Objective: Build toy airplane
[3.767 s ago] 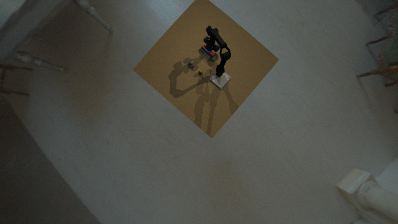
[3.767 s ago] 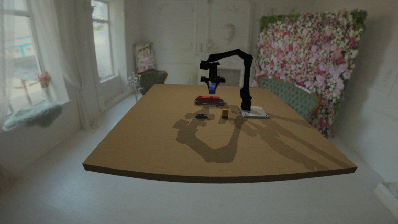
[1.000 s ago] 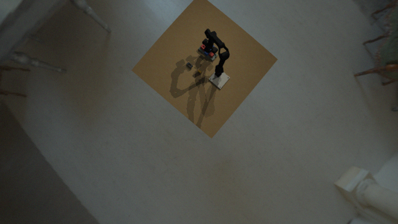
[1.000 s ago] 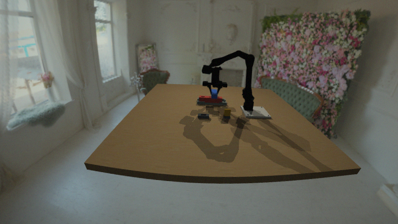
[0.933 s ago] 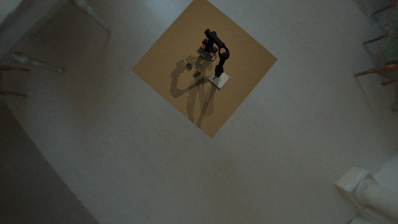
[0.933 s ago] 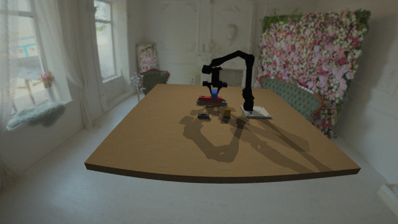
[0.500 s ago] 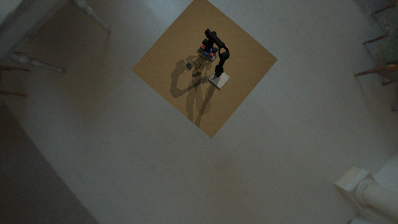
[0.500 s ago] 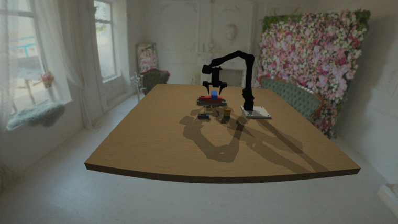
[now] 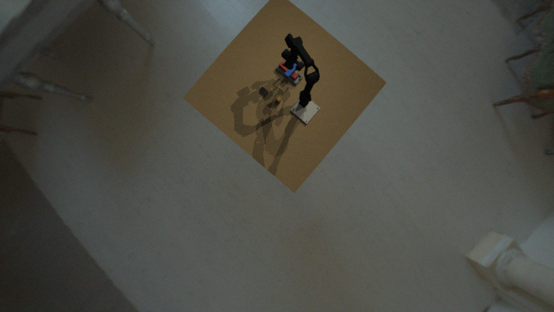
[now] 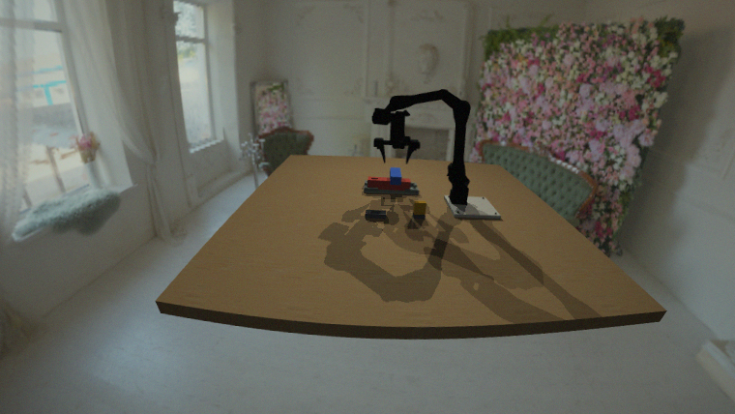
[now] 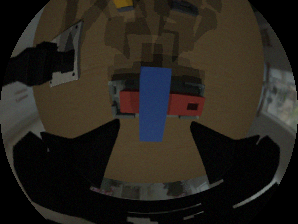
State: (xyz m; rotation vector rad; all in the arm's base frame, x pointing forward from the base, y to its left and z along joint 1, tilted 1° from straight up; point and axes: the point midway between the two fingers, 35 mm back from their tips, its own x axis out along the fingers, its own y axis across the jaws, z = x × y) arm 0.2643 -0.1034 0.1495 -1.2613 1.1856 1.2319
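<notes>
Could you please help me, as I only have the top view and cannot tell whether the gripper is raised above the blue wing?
Observer: Yes, the exterior view shows the open gripper above the wing, with a gap between them.
Operator: Thank you; is the tail socket in the red fuselage filled?
Observer: No, the wrist view shows a dark, unfilled rectangular socket near one end of the fuselage.
</notes>
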